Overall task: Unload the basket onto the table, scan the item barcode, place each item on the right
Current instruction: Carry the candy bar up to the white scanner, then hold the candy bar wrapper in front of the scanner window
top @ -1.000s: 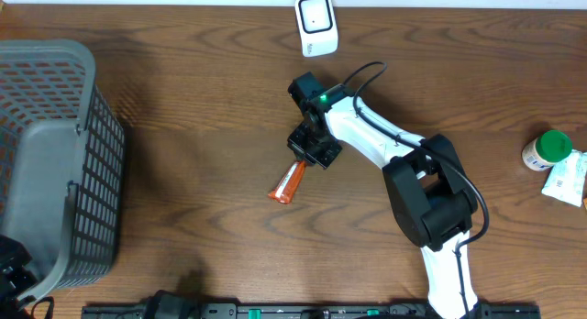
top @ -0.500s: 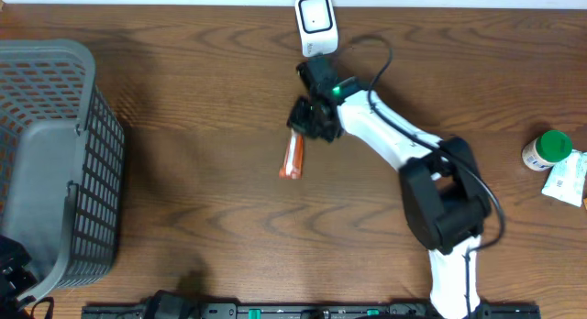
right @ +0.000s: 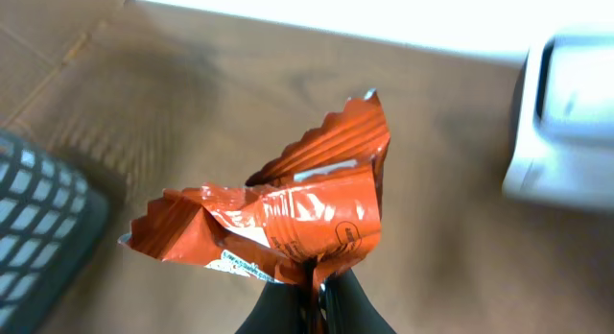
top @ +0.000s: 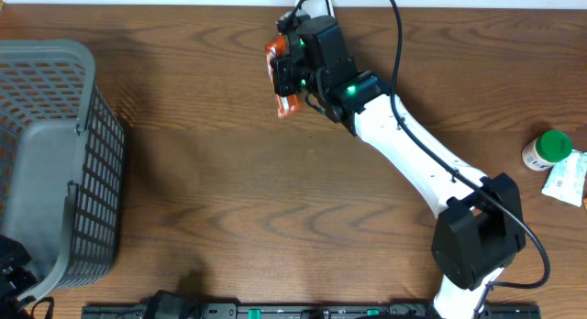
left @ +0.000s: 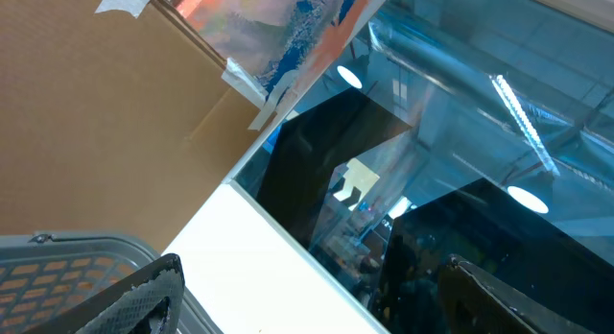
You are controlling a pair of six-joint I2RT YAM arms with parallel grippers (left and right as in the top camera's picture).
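The item is a crumpled orange snack packet (right: 288, 214), pinched at its lower edge by my right gripper (right: 317, 288), which is shut on it. In the overhead view the packet (top: 286, 104) hangs off that gripper (top: 292, 81) above the table's far edge. The white barcode scanner (right: 566, 113) stands just right of the packet; from overhead the arm hides most of it. My left gripper (left: 312, 276) is open and holds nothing. It points up and away from the table, over the basket.
A grey mesh basket (top: 96, 145) fills the left side of the table; its rim (left: 58, 246) shows under the left fingers. A green-capped bottle (top: 548, 147) and a white packet (top: 567, 180) lie at the right edge.
My right arm has stretched out and carried the orange packet from the middle of the table up to the far edge beside the scanner. The left gripper has not moved.
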